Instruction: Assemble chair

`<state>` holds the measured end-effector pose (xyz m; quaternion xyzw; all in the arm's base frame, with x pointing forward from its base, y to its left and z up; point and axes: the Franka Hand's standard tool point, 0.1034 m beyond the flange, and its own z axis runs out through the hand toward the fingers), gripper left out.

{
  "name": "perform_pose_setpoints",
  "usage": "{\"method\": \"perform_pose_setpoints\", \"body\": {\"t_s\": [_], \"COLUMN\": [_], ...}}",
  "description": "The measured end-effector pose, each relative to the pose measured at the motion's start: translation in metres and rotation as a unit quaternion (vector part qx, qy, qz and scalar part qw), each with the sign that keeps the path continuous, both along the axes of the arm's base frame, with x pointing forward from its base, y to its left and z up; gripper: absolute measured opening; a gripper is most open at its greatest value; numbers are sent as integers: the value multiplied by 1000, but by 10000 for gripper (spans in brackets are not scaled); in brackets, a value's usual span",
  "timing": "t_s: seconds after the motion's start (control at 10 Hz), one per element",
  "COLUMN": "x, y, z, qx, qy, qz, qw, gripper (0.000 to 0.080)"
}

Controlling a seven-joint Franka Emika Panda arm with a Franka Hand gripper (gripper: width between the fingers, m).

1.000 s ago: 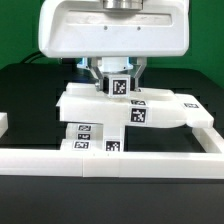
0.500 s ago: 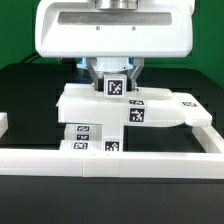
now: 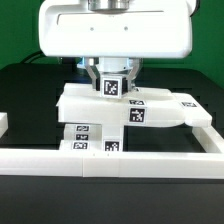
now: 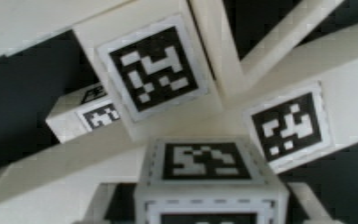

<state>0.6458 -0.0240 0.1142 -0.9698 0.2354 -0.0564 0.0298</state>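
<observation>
Pincer (image 3: pixel 115 81) closed on small tagged block (image 3: pixel 114 88), held upright. Chair slab (image 3: pixel 85 101) located directly beneath raised above tabletop (image 3: pixel 20 95). Block-slab contact cannot be told. Turning move judged needed.

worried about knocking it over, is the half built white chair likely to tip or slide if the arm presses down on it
The chair looks like rigid blocky plastic, so it probably won't flex. Its broad flat slab sits raised on a support, so tipping seems unlikely. It appears butted against the border wall, which should limit sliding that way.
</observation>
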Motion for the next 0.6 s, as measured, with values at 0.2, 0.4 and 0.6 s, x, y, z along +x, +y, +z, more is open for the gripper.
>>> {"method": "perform_pose_setpoints", "body": {"t_s": [0.2, 0.4, 0.6], "x": [0, -1, -2], "y": [0, -3, -3], "z": [0, -1, -1], "qx": [11, 43, 69], "qy": [2, 5, 14], "qz": [-70, -202, -320], "qw": [997, 978, 945], "gripper": [268, 268, 268]}}
